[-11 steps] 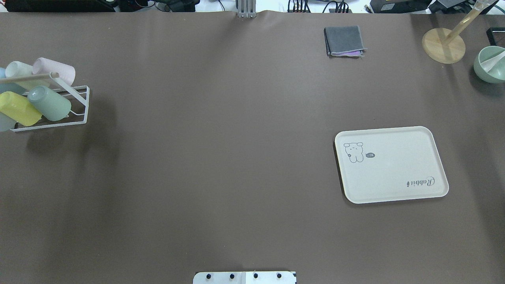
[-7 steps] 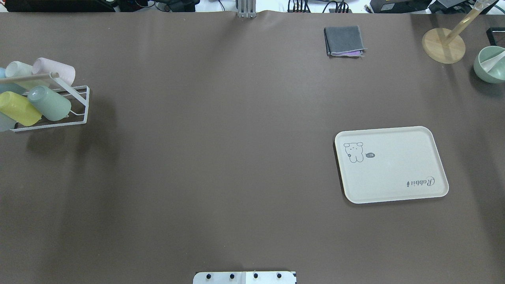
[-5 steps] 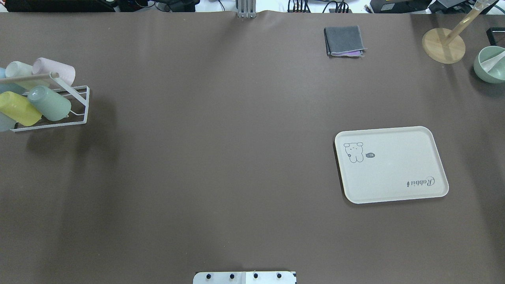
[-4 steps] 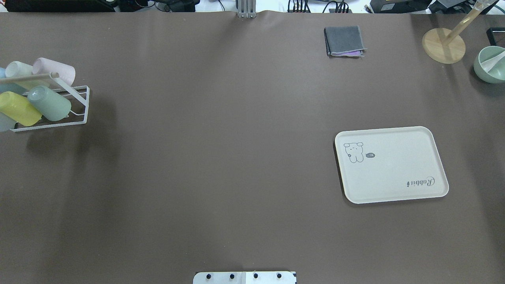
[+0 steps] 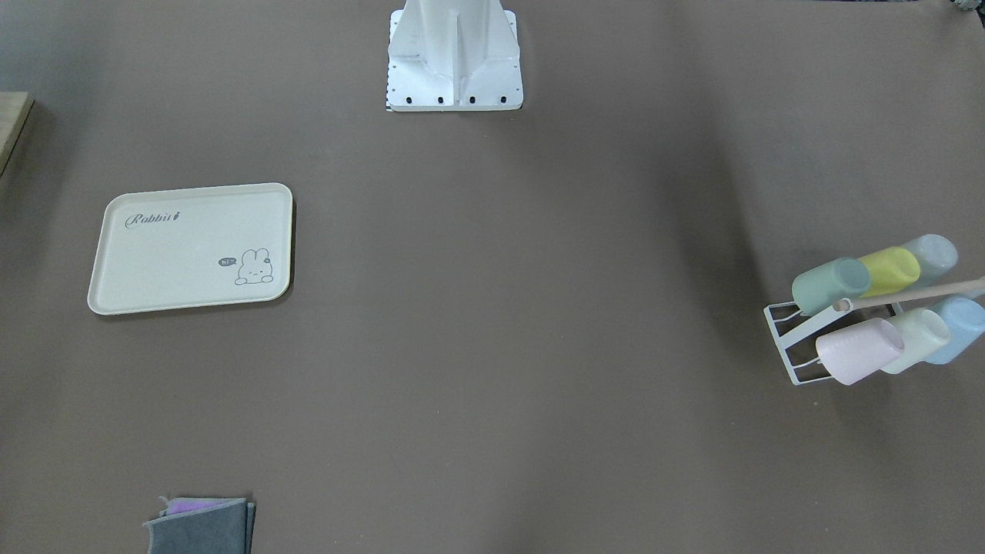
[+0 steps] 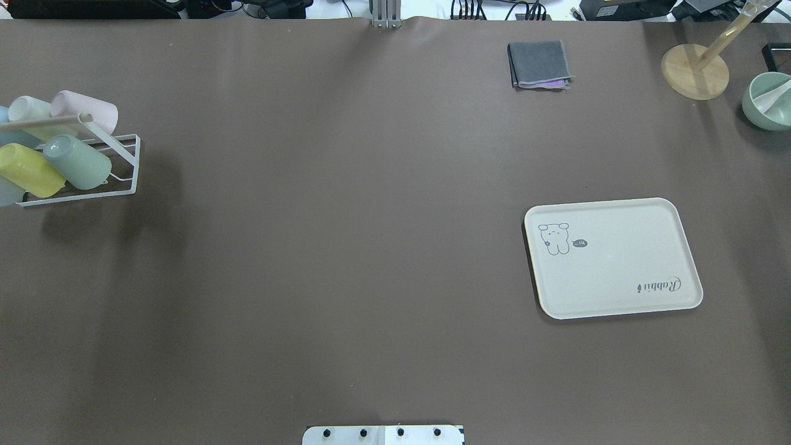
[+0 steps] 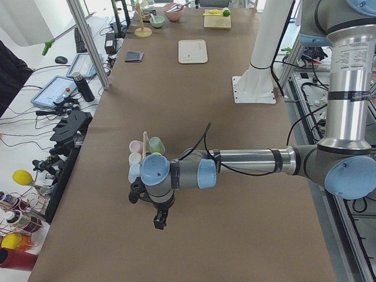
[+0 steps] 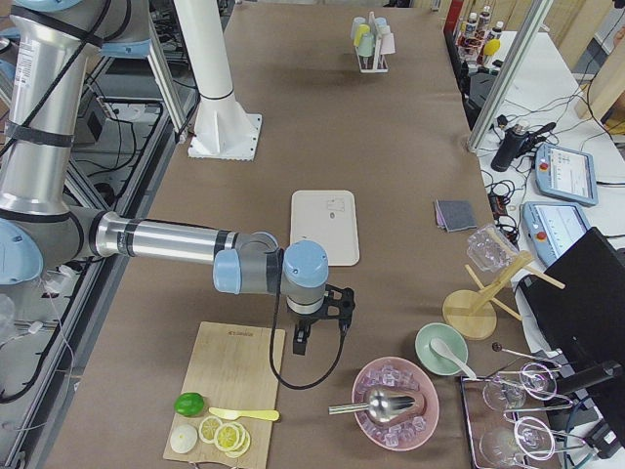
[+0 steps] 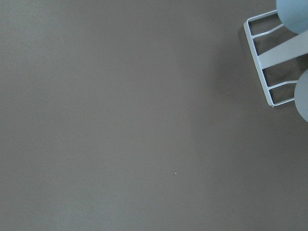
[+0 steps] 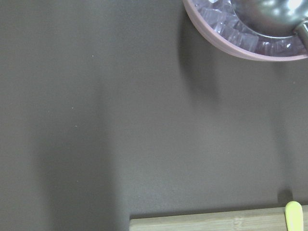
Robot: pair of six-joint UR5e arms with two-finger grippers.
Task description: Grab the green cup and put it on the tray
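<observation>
The green cup (image 6: 77, 162) lies tilted on a white wire rack (image 6: 126, 180) at the table's left end, beside a yellow cup (image 6: 28, 170); it also shows in the front view (image 5: 829, 285). The cream tray (image 6: 618, 266) lies flat and bare on the right; it also shows in the front view (image 5: 177, 254). My left gripper (image 7: 160, 222) shows only in the exterior left view, hanging over the table just beyond the rack; I cannot tell whether it is open. My right gripper (image 8: 301, 344) shows only in the exterior right view, past the tray near a wooden board; I cannot tell its state.
The rack also holds pink (image 6: 86, 110), whitish-mint (image 6: 28, 110) and blue cups. A folded grey cloth (image 6: 539, 63), a wooden stand (image 6: 694, 71) and a green bowl (image 6: 768, 101) sit at the far right. A pink bowl of ice (image 10: 240, 33) and a cutting board (image 8: 229, 391) lie beyond the tray.
</observation>
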